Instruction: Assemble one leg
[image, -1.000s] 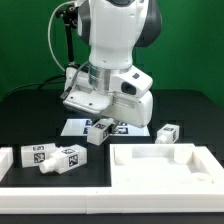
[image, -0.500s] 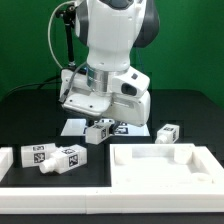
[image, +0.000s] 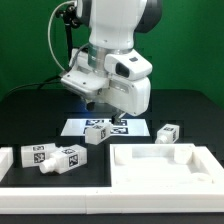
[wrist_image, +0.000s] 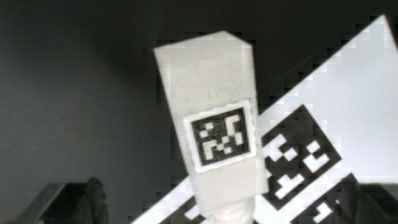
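The leg lies on the marker board, directly beneath the jaws and clear of them. The jaws look spread wide and hold nothing. The main risk, as I judge it, is a descent slightly off the leg's line. One finger could then land on it or nudge it, so it skids over the smooth board or twists as the jaws close. A skewed hold would spoil seating its stub in the table top.

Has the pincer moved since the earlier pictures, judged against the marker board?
Yes. In the exterior view the pincer has gone up, away from the marker board; the leg stays on that board.
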